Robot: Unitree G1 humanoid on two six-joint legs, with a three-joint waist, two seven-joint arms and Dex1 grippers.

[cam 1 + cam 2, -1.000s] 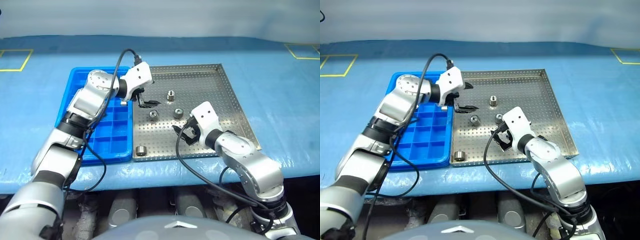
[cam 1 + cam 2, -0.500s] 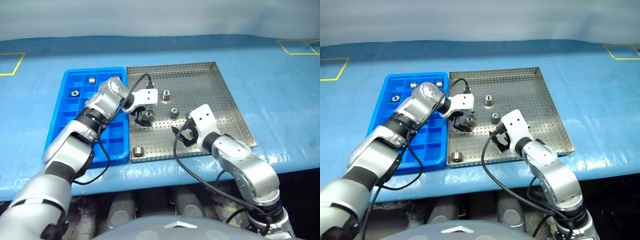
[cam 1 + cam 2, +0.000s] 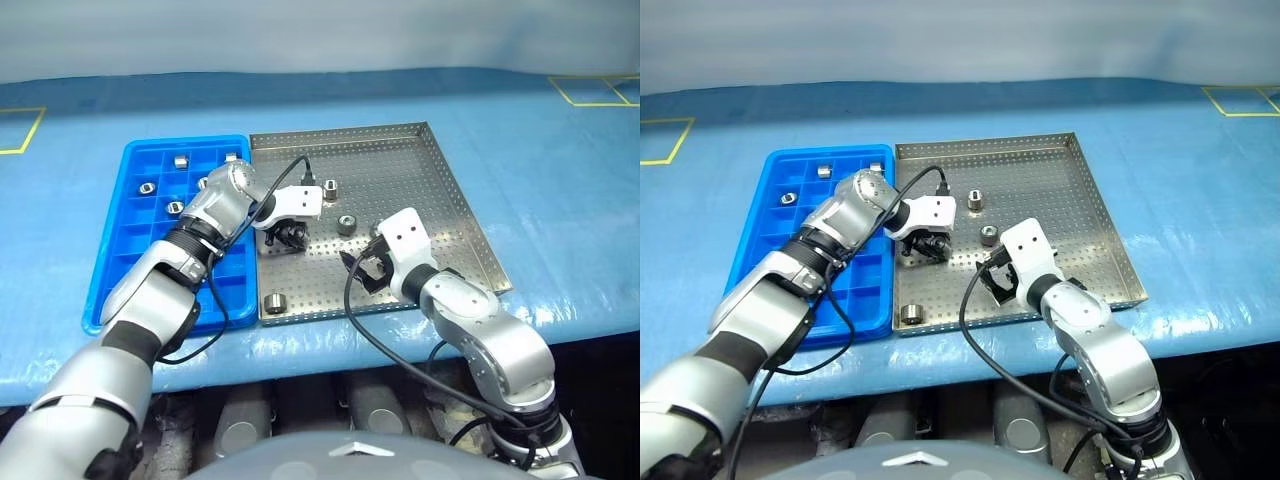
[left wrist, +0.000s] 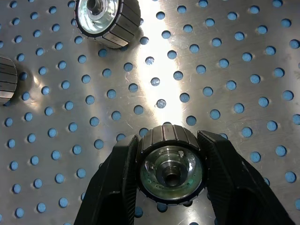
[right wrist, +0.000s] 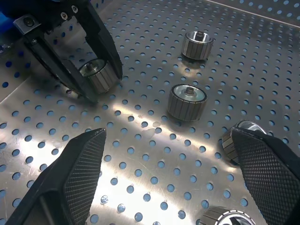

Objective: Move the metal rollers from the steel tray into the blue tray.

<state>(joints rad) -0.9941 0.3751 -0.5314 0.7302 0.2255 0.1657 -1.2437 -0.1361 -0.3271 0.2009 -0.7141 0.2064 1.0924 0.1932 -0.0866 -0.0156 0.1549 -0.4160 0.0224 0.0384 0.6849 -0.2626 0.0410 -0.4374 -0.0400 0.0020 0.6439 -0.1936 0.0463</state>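
Roller [image 4: 169, 164] pinched upright by left hand [image 4: 171, 178], hole visible at wrist

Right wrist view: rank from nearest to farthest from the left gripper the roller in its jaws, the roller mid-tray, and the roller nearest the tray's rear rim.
1. The gripped roller, between the left gripper's jaws.
2. The mid-tray roller, standing apart on the steel tray.
3. The rear roller, beyond it.
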